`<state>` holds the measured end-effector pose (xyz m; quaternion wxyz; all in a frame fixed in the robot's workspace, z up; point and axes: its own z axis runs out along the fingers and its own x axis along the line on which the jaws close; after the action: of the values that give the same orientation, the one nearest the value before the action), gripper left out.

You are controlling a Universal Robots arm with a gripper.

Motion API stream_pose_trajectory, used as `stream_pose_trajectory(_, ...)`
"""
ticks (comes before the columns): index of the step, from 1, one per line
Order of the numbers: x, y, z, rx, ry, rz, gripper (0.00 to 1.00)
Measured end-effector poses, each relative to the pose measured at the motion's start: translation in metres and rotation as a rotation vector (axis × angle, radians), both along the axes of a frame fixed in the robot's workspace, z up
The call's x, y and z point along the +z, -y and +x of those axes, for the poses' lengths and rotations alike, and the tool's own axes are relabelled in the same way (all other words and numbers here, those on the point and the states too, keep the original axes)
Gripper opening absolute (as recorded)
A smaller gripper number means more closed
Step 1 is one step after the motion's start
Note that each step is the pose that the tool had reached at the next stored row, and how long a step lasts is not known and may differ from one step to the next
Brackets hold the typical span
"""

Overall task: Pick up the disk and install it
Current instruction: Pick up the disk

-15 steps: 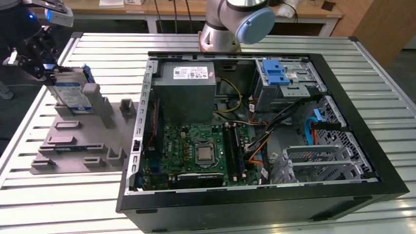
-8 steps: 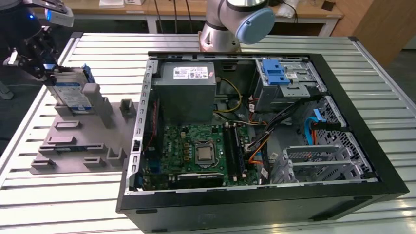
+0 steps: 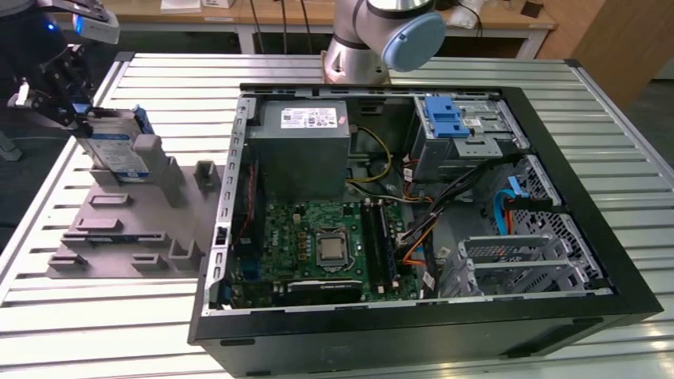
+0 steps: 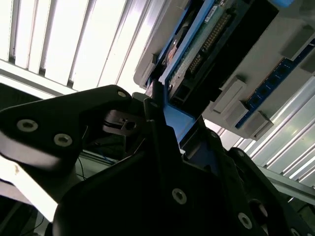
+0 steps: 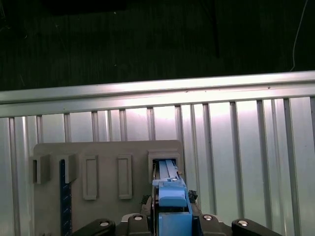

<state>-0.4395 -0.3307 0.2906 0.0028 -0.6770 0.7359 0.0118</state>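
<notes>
1. In the exterior view the hand (image 3: 84, 118) hangs at the far end of the exterior view's left, over the slatted metal tabletop (image 3: 63, 316). It sits at the upper edge of the disk (image 3: 114, 150).
2. The disk stands upright on edge in a grey slotted holder (image 3: 137, 213). The holder lies on the tabletop just beside the open computer case (image 3: 421, 332), on the exterior view's left of it. The exterior view shows the disk's blue-and-white label and a blue rail along its edge.
3. In the first wrist view the disk (image 5: 172, 196) is seen edge-on, its blue rail running between the two sides of the hand (image 5: 172, 219). Its far end reaches into the end slot of the holder (image 5: 103, 150). A narrow blue board (image 5: 62, 191) stands in another slot well apart from it.
4. The second wrist view gives the disk's other face (image 4: 197, 54), with green circuit board and a row of connector pins. Here the hand (image 4: 172, 128) has its dark fingers (image 4: 150, 110) pressed against the blue rail from both sides, pinching the disk.
5. The exterior view takes in the case interior:
   - a grey power supply (image 3: 300, 150) with a white sticker;
   - the green motherboard (image 3: 327, 245) below it;
   - a silver drive cage (image 3: 453, 118) with a blue latch at the far corner.
6. The arm's base (image 3: 380, 39) rises behind the case.
</notes>
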Motion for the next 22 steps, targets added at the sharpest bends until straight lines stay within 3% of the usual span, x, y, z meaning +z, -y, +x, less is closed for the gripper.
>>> stream_pose_trajectory(5,-0.0001,0.0007,-0.0005,0.007,0.0002,0.0001,0.37)
stream_pose_trajectory(13,-0.0001,0.002,-0.0014,0.064,0.0001,-0.0004,0.37)
stream_pose_trajectory(22,0.0,0.0027,-0.0016,0.065,0.0,-0.0006,0.37)
